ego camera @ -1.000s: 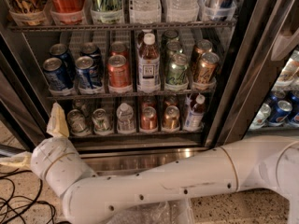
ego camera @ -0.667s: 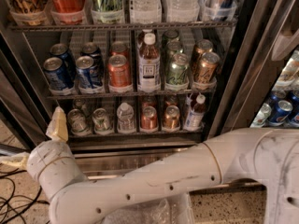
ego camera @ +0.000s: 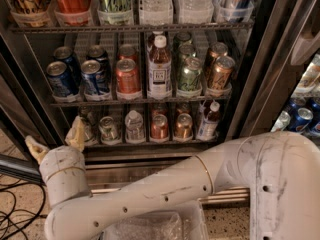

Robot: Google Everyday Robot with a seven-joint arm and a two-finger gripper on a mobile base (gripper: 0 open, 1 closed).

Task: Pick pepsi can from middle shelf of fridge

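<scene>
Two blue pepsi cans (ego camera: 60, 79) (ego camera: 95, 77) stand at the front left of the middle shelf (ego camera: 140, 102), a grey wire rack, with more blue cans behind them. The fridge (ego camera: 250, 74) is open, with a steel frame and a dark interior. My gripper (ego camera: 56, 140) is low at the left, in front of the bottom rack and well below the pepsi cans. Its pale fingers (ego camera: 77, 133) are spread and hold nothing. My white arm (ego camera: 165, 194) crosses the bottom of the view.
On the middle shelf, right of the pepsi cans, stand an orange-red can (ego camera: 127, 76), a tea bottle (ego camera: 159, 69), a green can (ego camera: 190, 75) and a bronze can (ego camera: 220, 72). Tall cans and big bottles fill the rack above and small cans (ego camera: 135, 126) the rack below. Cables (ego camera: 20, 199) lie on the floor at the left.
The gripper has shifted slightly right and stays low at the fridge's lower left. The arm's large link has risen at the right. The cans have not moved.
</scene>
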